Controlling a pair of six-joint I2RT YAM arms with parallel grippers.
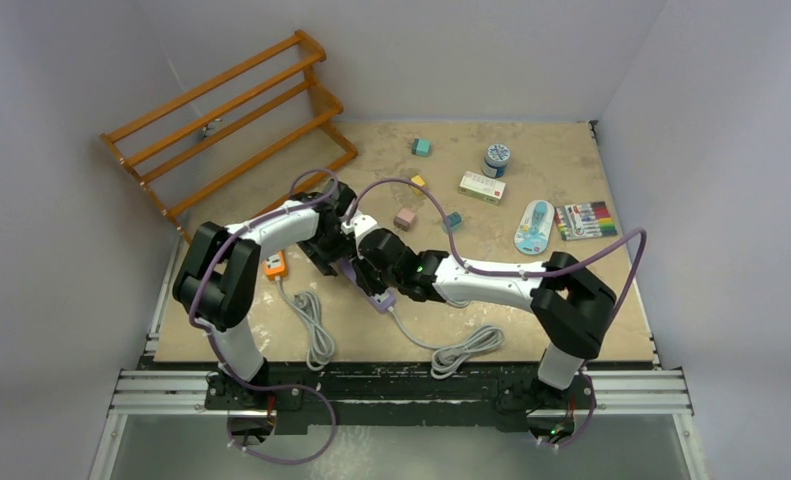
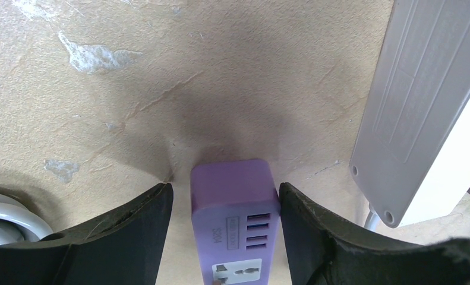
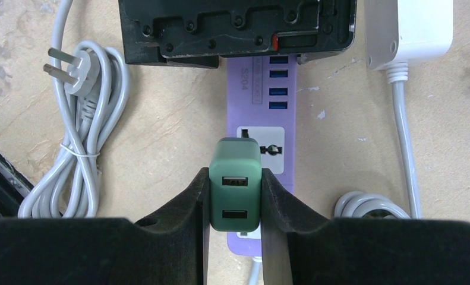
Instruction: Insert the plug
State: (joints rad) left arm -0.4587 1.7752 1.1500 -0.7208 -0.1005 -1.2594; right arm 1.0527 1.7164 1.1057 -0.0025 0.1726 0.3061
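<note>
Right pincer (image 3: pixel 235 181) clamped on boxy matte-green plug (image 3: pixel 235 202), over smooth lilac power strip (image 3: pixel 262 127). Left pincer (image 2: pixel 225 196) spread, straddling strip's rounded end. Bench (image 2: pixel 161 71) rough, chipped tan.

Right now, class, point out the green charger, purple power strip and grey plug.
green charger (image 3: pixel 235 199), right wrist view, USB face
purple power strip (image 3: pixel 259 120), right wrist view, top
grey plug (image 3: pixel 79 80), right wrist view, body

Bright, even overhead light; soft dark shadow on tabletop (image 2: pixel 232 89) in left wrist view; left gripper fingers (image 2: pixel 119 237) slightly blurred near lens.
</note>
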